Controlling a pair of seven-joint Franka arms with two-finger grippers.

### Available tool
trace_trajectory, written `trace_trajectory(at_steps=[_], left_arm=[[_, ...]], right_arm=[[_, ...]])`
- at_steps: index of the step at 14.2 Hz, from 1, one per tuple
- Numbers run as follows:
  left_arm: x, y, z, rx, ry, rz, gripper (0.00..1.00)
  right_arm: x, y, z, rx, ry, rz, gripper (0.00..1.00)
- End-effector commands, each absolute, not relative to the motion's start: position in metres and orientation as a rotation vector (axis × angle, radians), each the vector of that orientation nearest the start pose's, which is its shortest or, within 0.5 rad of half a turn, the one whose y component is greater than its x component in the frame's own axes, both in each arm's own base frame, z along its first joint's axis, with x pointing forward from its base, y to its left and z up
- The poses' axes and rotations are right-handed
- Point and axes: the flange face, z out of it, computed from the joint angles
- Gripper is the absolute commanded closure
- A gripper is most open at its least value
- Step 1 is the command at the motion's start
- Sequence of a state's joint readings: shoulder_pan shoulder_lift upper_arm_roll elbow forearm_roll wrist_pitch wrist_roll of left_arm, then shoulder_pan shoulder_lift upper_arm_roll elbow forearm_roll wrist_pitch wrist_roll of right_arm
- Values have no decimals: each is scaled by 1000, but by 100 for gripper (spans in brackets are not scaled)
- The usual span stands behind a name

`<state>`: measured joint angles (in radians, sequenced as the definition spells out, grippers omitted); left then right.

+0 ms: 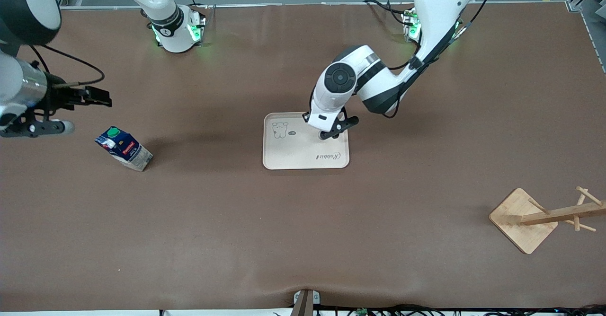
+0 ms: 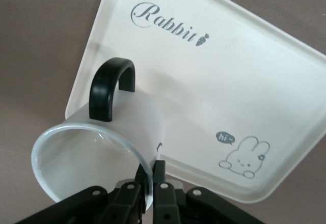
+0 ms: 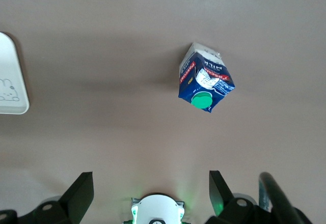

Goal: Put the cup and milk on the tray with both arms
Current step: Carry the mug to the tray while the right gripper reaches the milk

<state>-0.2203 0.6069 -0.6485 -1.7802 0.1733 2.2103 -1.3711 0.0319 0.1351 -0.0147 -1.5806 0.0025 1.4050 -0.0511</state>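
The cream tray (image 1: 298, 153) lies mid-table; the left wrist view shows its "Rabbit" lettering and rabbit drawing (image 2: 244, 81). My left gripper (image 1: 333, 131) is over the tray's part toward the left arm's end, shut (image 2: 151, 170) on the rim of the white cup (image 2: 127, 132). The cup is tilted with its black handle (image 2: 111, 89) up, just above the tray's edge. The front view hides the cup under the wrist. The milk (image 1: 124, 148) stands toward the right arm's end and shows in the right wrist view (image 3: 205, 84). My right gripper (image 1: 80, 113) is open and empty, high over the table beside the milk.
A wooden rack (image 1: 539, 216) stands upright on its square base toward the left arm's end, nearer to the front camera. A corner of the tray (image 3: 10, 76) shows in the right wrist view. The two green-lit arm bases stand along the table's edge.
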Motion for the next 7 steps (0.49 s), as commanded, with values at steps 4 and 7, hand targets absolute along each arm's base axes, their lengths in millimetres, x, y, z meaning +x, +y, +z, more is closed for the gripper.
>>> trace_trajectory(at_steps=[4, 7], left_arm=[[457, -473, 253, -3060, -753, 355, 100], [458, -470, 245, -3041, -780, 363, 100]], right_arm=[[613, -18, 492, -3092, -477, 552, 0], [614, -41, 489, -3095, -383, 521, 0]])
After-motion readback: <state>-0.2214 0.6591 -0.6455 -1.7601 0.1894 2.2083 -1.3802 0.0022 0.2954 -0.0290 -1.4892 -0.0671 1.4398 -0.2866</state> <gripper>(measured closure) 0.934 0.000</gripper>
